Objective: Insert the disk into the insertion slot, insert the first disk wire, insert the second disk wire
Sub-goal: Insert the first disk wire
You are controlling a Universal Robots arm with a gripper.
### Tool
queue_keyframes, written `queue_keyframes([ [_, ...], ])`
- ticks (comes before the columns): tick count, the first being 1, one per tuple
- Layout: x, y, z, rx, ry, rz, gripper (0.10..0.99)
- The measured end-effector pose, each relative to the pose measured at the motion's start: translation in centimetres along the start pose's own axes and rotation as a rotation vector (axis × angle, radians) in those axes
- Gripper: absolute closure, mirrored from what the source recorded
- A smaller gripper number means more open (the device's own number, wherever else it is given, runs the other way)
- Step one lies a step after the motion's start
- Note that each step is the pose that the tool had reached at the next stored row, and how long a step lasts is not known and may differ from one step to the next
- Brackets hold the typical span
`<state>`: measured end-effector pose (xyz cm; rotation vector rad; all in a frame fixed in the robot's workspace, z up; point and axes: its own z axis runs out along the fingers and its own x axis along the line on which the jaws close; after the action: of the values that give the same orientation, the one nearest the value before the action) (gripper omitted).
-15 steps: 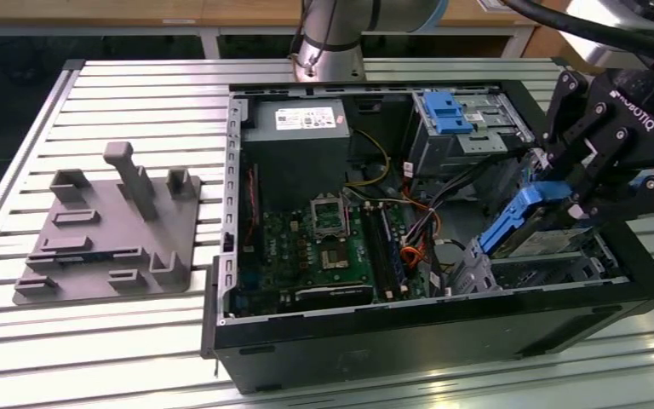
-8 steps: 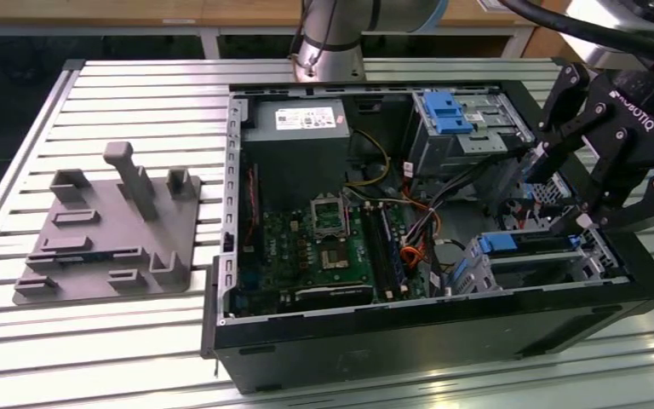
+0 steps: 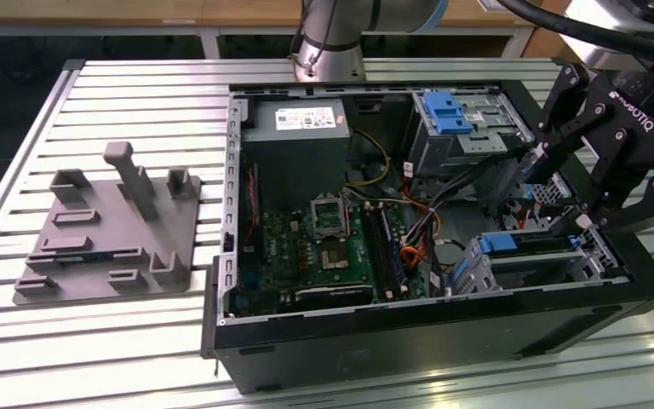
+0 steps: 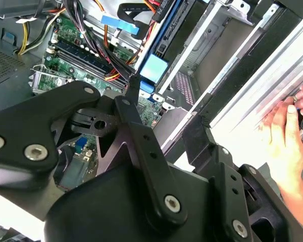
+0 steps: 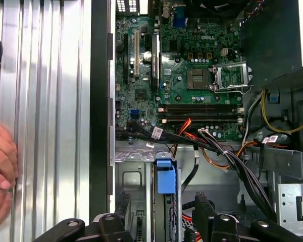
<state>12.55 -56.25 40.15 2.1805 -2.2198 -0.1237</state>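
- The case [image 3: 418, 332] lies open on the slatted table [image 3: 134, 85], on the side toward the exterior view's right.
- The slot [image 3: 489, 274] is the low silver cage in the corner of the case at the exterior view's lower right. In the first wrist view it [image 5: 134, 184] stands against the case wall next to the table.
- The disk [image 3: 511, 244] sits in the slot, its blue carrier end pointing toward the board [image 3: 316, 239]. The first wrist view shows its blue tab [image 5: 165, 179] standing up between the cage walls.
- The gripper [image 3: 568, 204] hangs over that corner of the case, just above the slot.
- Its fingers [image 5: 122, 204] are spread apart, one on each side of the disk, and clamp nothing.
- In the second wrist view, one fingertip [image 4: 134, 83] is close to the bundle of wires [image 4: 98, 53] over the board.
- The wires [image 5: 217, 146] run from the board's edge across to the cages. I cannot tell whether any of them is plugged into the disk.
- A taller cage [image 3: 463, 128] with a blue latch stands at the far corner of the case, beside the power supply [image 3: 299, 119].
- A grey fixture [image 3: 111, 230] sits near the table edge at the exterior view's left, well apart from the case.
- A person's hand [image 5: 1, 171] rests on the table beside the case wall.
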Motion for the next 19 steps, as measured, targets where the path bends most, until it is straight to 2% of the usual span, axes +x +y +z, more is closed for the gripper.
queue_keyframes([
  [9, -0.01, -0.01, 0.03, 0.000, -0.0003, 0.000, 0.471],
  [13, -0.08, -0.59, -0.02, 0.000, -0.0005, 0.000, 0.471],
  [14, -0.09, -0.61, -0.01, 0.005, -0.0008, 0.000, 0.471],
  [16, -0.08, -0.62, -0.01, 0.023, -0.0007, -0.001, 0.471],
  [17, -0.08, -0.63, 0.02, 0.028, 0.0005, 0.000, 0.471],
  [19, -0.22, -0.65, 0.06, 0.033, 0.0117, 0.007, 0.471],
])
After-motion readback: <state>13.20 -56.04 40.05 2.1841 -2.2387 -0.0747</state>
